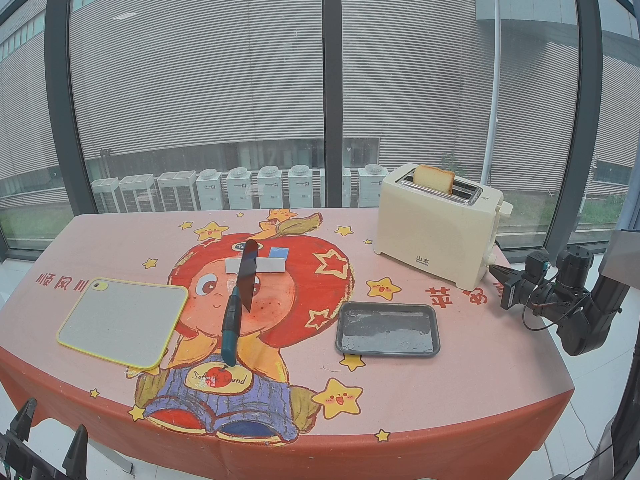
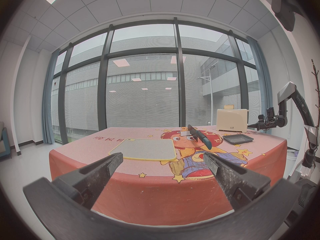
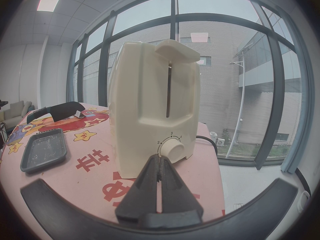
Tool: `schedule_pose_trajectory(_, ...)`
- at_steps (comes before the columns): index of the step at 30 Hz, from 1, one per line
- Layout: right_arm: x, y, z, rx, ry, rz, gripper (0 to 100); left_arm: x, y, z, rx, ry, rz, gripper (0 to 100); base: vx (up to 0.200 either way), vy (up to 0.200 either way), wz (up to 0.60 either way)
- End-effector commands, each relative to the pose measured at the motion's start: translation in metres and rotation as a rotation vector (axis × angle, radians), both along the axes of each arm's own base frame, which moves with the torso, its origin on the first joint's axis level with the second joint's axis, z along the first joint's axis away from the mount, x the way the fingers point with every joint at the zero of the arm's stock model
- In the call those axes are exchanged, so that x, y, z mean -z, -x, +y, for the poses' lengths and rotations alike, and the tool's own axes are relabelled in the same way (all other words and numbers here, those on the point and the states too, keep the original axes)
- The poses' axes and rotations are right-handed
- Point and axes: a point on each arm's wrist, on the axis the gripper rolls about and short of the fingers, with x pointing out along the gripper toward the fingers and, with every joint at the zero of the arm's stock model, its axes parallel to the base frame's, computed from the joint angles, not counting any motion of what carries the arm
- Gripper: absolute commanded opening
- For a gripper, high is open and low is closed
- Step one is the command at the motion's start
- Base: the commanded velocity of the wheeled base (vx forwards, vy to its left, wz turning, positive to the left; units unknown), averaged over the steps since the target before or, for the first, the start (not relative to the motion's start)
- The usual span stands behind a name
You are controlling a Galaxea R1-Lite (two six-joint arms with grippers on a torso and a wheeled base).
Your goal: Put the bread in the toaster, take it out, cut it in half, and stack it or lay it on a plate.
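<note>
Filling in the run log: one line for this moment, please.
bread standing in toaster slot | lever up | right gripper shut, facing lever end | left gripper open, empty

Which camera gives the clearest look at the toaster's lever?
Right wrist view: the lever sits close up, atop its slot. Head view shows a small tab on the toaster; left wrist view, too far to tell.

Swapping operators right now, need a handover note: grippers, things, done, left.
Left gripper: open, empty, in front of the table's near left edge.
Right gripper: shut, empty, at the lever end of the cream plastic toaster.
Tan bread slice stands in a toaster slot, top sticking out; lever up.
Teal-handled knife mid-table; grey yellow-rimmed cutting board to its left, dark rectangular tray to its right.
Done: bread in toaster. Left: take it out, halve it, plate it.
</note>
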Motion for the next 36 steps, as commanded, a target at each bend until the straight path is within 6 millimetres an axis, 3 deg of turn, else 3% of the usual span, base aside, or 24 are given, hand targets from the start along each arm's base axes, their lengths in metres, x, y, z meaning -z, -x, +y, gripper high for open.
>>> schedule_pose_trajectory(1,-0.002,0.001,0.000,0.000,0.001,-0.005,0,0.005,-0.001,0.000,0.000,0.000,0.021,100,0.000,0.000,0.00)
schedule_pose_trajectory(8,-0.009,0.010,0.003,-0.008,0.001,-0.007,0,0.005,-0.001,0.000,0.000,0.000,0.019,100,0.000,0.000,0.00)
schedule_pose_trajectory(19,-0.044,0.033,0.010,-0.028,0.001,-0.076,0,0.005,-0.001,0.000,0.000,0.000,0.019,100,0.000,0.000,0.00)
schedule_pose_trajectory(28,-0.057,0.044,0.018,-0.054,-0.001,-0.098,0,0.005,-0.001,0.000,0.000,0.000,0.019,100,0.000,0.000,0.00)
schedule_pose_trajectory(29,-0.057,0.044,0.018,-0.052,-0.001,-0.100,100,0.005,-0.001,0.000,0.000,0.000,0.019,100,0.000,0.000,0.00)
schedule_pose_trajectory(36,-0.066,0.047,0.023,-0.069,-0.008,-0.134,100,0.005,-0.001,0.000,0.000,0.000,0.019,100,0.000,0.000,0.00)
